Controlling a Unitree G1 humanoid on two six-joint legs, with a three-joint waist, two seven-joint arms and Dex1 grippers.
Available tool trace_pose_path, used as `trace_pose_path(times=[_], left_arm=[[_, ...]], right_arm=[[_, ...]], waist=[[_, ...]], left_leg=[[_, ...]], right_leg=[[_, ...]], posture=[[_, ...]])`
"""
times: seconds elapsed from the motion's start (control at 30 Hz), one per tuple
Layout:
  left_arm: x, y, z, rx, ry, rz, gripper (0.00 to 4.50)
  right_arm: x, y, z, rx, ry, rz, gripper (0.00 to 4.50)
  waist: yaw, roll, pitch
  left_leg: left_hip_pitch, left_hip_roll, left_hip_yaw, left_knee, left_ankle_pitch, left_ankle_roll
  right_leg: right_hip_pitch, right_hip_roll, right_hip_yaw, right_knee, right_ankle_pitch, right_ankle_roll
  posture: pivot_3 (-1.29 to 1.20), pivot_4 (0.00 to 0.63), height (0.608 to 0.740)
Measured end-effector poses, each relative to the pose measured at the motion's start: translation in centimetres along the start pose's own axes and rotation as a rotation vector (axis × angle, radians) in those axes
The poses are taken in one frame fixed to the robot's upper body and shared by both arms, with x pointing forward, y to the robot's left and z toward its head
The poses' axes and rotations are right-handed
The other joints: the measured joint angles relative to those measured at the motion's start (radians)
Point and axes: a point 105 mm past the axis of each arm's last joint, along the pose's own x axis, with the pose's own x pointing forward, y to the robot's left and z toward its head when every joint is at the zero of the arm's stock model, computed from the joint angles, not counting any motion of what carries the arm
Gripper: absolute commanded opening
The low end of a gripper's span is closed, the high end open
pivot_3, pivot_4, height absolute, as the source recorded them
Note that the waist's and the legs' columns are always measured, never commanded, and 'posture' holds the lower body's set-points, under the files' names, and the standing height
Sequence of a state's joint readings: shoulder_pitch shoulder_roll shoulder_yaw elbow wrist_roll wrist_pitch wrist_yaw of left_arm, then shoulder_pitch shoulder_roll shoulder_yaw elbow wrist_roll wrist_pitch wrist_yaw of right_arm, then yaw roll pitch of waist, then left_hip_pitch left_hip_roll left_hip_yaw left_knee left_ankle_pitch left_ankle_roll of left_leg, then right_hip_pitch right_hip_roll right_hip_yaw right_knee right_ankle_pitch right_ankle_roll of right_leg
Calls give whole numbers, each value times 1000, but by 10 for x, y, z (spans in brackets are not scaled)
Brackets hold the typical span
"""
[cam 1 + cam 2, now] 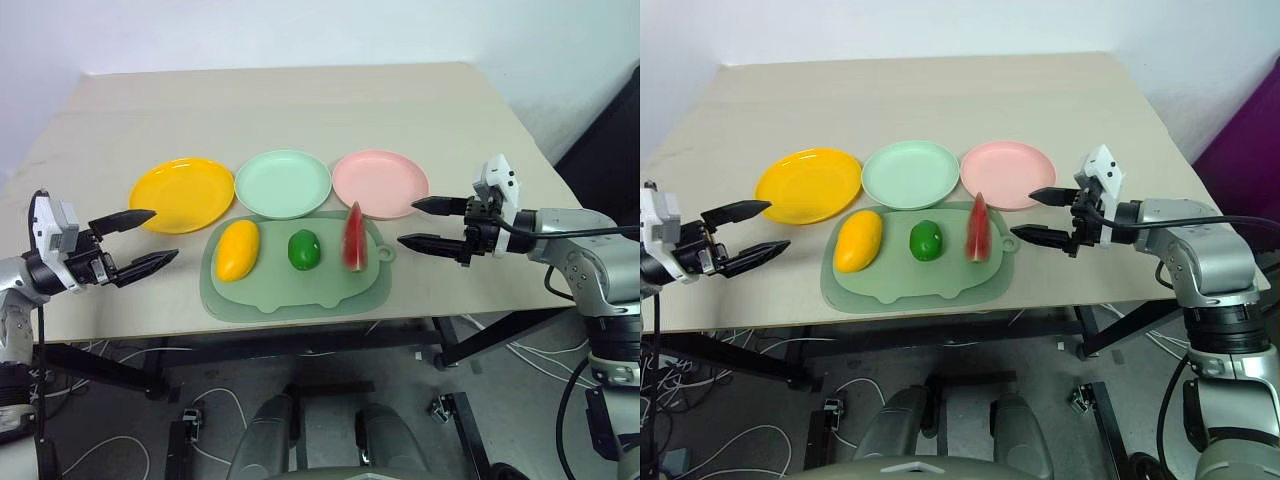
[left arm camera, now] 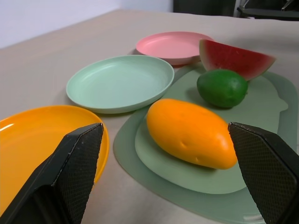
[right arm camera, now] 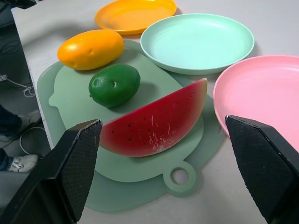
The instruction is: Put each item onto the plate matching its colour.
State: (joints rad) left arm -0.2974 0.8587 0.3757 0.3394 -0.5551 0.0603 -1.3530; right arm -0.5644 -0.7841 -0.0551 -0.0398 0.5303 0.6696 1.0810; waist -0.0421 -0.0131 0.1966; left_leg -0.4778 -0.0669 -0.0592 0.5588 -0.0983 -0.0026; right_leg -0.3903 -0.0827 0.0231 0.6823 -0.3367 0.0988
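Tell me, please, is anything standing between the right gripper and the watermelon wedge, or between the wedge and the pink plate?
Nothing visible does. The right gripper, jaws open, faces the watermelon wedge across bare table and the mat's edge. The pink plate lies empty just behind the wedge, with no item between them.

Pale green lobed mat (image 1: 296, 291) sits near front edge of beige table (image 1: 300, 100); cables (image 1: 215, 400) on floor below.
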Motion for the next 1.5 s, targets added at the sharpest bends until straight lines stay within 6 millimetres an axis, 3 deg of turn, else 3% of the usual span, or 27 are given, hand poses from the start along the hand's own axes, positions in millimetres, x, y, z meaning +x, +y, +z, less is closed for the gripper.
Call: trace_pose_path(times=[0.57, 0.97, 1.1, 1.5], left_arm=[[1, 4, 2, -3, -14, -12, 4500], [-22, -6, -12, -15, 37, -18, 4500], [-21, -8, -15, -20, 29, -17, 4500], [-20, -11, -13, 5, 28, -44, 4500]], right_arm=[[0, 4, -3, 12, 2, -22, 4486], [-3, 9, -7, 32, 26, 0, 4486], [-7, 11, -18, 53, 52, 5, 4486], [-8, 8, -12, 46, 38, -18, 4486]], waist=[[0, 0, 0], [2, 0, 0], [2, 0, 0], [-1, 0, 0]], left_leg=[[0, 0, 0, 0, 0, 0], [0, 0, 0, 0, 0, 0], [0, 0, 0, 0, 0, 0], [0, 0, 0, 0, 0, 0]], right_leg=[[0, 0, 0, 0, 0, 1], [0, -1, 0, 0, 0, 0], [0, -1, 0, 0, 0, 0], [0, 0, 0, 0, 0, 0]], posture=[[0, 150, 737], [0, 150, 737], [0, 150, 737], [0, 150, 737]])
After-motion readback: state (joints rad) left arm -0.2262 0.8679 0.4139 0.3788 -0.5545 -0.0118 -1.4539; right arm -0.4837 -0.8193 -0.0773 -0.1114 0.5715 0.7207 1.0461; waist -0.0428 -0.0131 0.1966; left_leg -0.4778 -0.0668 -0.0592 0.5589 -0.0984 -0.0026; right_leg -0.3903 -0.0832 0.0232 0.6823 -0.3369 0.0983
